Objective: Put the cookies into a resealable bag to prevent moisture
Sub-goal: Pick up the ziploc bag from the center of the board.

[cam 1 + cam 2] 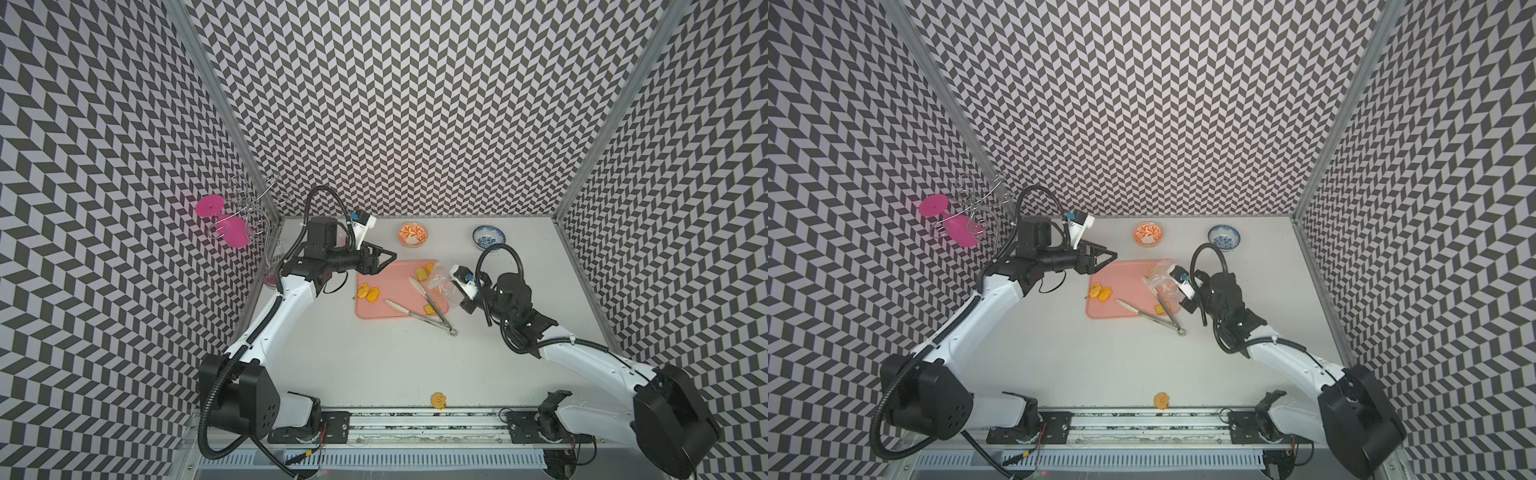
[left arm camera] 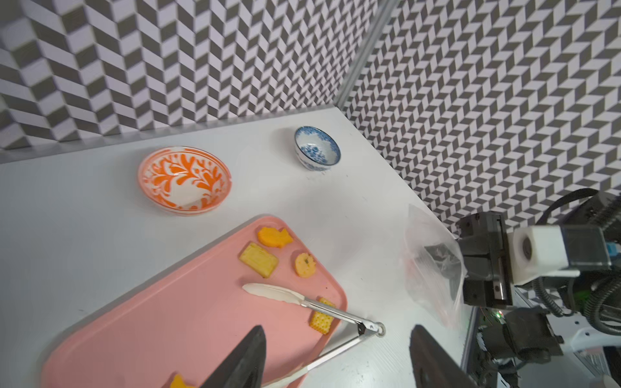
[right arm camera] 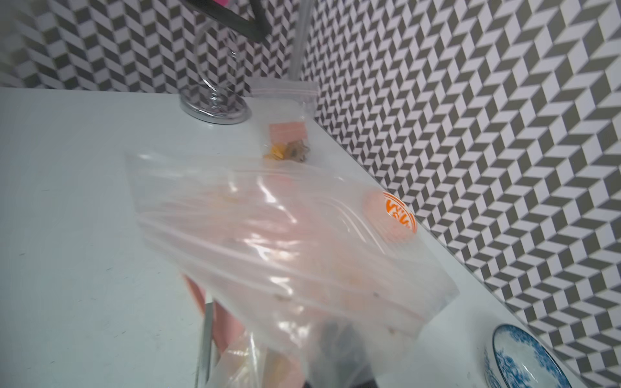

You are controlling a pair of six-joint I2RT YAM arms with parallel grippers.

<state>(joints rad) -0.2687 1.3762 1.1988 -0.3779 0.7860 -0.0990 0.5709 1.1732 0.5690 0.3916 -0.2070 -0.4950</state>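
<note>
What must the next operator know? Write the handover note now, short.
Left gripper: open, empty, over the pink tray's far left corner.
Right gripper: shut on the clear bag, held at the tray's right side.
Cookies: scattered on the tray; one stray cookie at the table's near edge; a few seem to sit in a second small bag by the glass stand.
Tongs: lying across the tray, unused.
Done: bag picked up. Left: fill it, seal it.
</note>
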